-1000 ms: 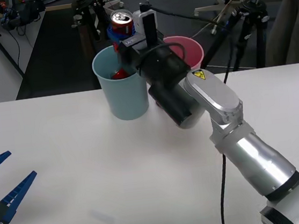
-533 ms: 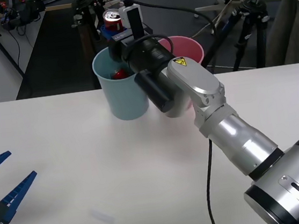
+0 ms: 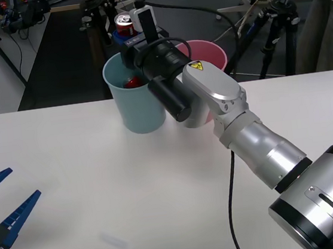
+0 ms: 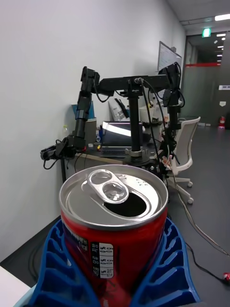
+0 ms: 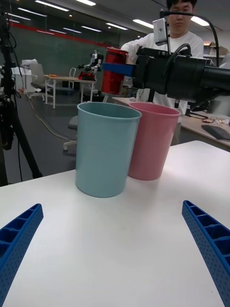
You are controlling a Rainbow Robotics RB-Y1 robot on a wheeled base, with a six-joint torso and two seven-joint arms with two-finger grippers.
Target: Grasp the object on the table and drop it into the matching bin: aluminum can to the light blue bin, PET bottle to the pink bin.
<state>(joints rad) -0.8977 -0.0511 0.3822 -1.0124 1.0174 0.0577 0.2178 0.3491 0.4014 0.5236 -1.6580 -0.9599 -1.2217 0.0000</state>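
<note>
Aluminum can: one aluminum can [image 3: 124, 25] held upright in the air, above the far rim of the light blue bin; red body, silver top with the pull-tab opening facing up [image 4: 114, 193].
Right gripper: the right gripper [image 3: 126, 37] pinches the can's sides, blue ribbed fingers [image 4: 170, 268] pressed against it on both flanks; the arm reaches forward across the table over the bins.
Light blue bin: one light blue bin [image 3: 135, 101], upright on the table; a red shape shows inside it, which I cannot identify. In the left wrist view [image 5: 105, 148] the can [image 5: 114, 70] hangs above its opening.
Pink bin: one pink bin [image 3: 205, 53], upright, just beside the light blue one on its right, partly behind the right arm.
Left gripper: the left gripper [image 3: 7, 203] is held well above the table's near left, well apart from the bins, its two blue fingers spread with nothing between them.
Table: one white table [image 3: 91, 199].
</note>
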